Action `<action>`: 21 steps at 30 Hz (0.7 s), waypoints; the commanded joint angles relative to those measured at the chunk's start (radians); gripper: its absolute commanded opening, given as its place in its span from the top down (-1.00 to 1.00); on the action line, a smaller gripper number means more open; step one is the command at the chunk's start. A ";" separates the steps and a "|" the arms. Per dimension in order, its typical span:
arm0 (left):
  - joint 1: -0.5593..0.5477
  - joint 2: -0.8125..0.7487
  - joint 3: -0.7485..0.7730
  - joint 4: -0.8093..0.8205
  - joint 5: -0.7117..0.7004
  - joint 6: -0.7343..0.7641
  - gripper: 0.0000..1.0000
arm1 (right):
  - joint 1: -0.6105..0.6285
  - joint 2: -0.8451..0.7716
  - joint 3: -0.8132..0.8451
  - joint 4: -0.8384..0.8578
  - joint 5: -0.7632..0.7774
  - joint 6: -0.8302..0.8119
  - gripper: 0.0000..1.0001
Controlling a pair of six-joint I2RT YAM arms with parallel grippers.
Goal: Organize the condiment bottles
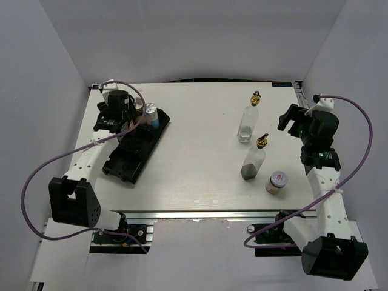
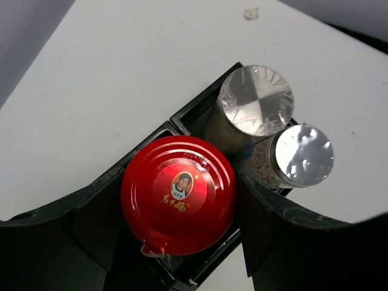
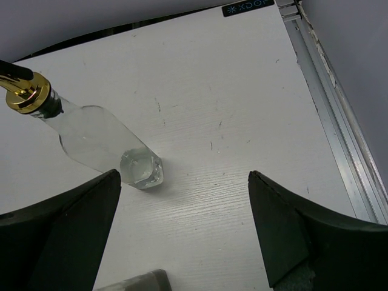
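Left fingers (image 2: 91,227): pinching the red-lidded jar (image 2: 177,194), which is held above the black tray (image 1: 126,162) with the silver-lidded jars (image 2: 254,100).
Right fingers (image 3: 303,236): spread, empty, well right of the tray.
Handling: probably heavy, smooth glass; grip the body under the lid.

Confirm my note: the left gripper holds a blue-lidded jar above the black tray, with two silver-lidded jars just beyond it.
Not quite: the lid is red, not blue. The left wrist view shows the left gripper holding the red-lidded jar above the black tray, with two silver-lidded jars just beyond it.
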State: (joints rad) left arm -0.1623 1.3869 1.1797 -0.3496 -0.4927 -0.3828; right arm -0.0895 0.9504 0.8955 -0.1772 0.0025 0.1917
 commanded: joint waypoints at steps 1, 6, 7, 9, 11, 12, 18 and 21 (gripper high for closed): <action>0.018 0.001 -0.005 0.118 0.005 -0.011 1.00 | 0.000 -0.033 0.005 0.050 -0.053 -0.035 -0.79; 0.026 0.029 -0.052 0.172 -0.021 -0.002 1.00 | 0.000 -0.062 -0.023 0.088 -0.065 -0.046 -0.79; 0.030 0.035 -0.058 0.182 -0.024 -0.001 1.00 | 0.000 -0.062 -0.021 0.087 -0.074 -0.049 -0.79; 0.035 0.061 -0.058 0.193 -0.030 -0.004 1.00 | 0.000 -0.059 -0.001 0.064 -0.108 -0.084 -0.79; 0.038 0.080 -0.054 0.190 -0.050 -0.016 0.94 | 0.000 -0.055 0.023 0.045 -0.191 -0.129 -0.79; 0.038 0.096 -0.052 0.190 -0.073 -0.019 0.80 | 0.000 -0.055 0.034 0.044 -0.225 -0.144 -0.79; 0.050 0.123 -0.069 0.212 -0.095 -0.036 0.52 | 0.004 -0.023 0.094 0.067 -0.548 -0.187 -0.79; 0.052 0.123 -0.083 0.219 -0.098 -0.036 0.51 | 0.013 0.001 0.123 0.044 -0.562 -0.218 -0.79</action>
State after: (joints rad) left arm -0.1192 1.5478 1.0866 -0.2325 -0.5377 -0.4103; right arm -0.0845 0.9325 0.9615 -0.1551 -0.4408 0.0212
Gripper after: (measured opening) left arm 0.767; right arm 0.895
